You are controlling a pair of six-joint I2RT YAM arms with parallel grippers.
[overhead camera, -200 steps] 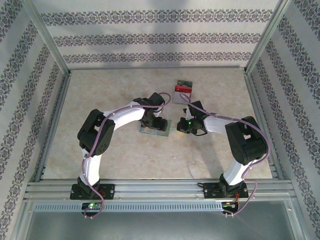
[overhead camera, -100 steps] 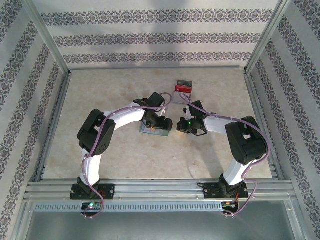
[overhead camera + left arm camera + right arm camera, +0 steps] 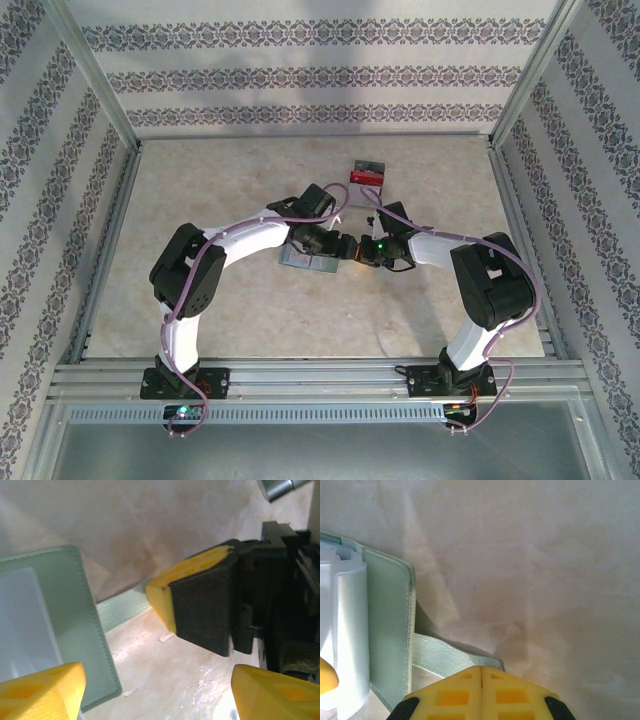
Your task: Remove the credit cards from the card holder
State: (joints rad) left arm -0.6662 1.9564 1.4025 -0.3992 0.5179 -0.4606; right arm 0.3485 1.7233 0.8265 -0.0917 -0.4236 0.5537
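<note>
Left gripper (image 3: 157,695): jaws spread wide with nothing between them, hovering low over the table (image 3: 200,190); one yellow fingertip sits above the card holder's corner, the other is off to the side.
Right gripper (image 3: 481,687): fingers pressed fully together, tips down at the table.
Card holder (image 3: 304,262): flat on the table's middle, just beside both grippers, its grey-green border facing up in the wrist views.
Clear sleeve (image 3: 345,630): a pale see-through panel lying on the holder's inner face.
Strap (image 3: 122,609): a narrow green tab running out from the holder's edge to the right gripper's tips (it may be pinched or merely pressed down; the contact is hidden).
Stack of cards (image 3: 367,174): red and grey, well apart from the holder, toward the far wall.
</note>
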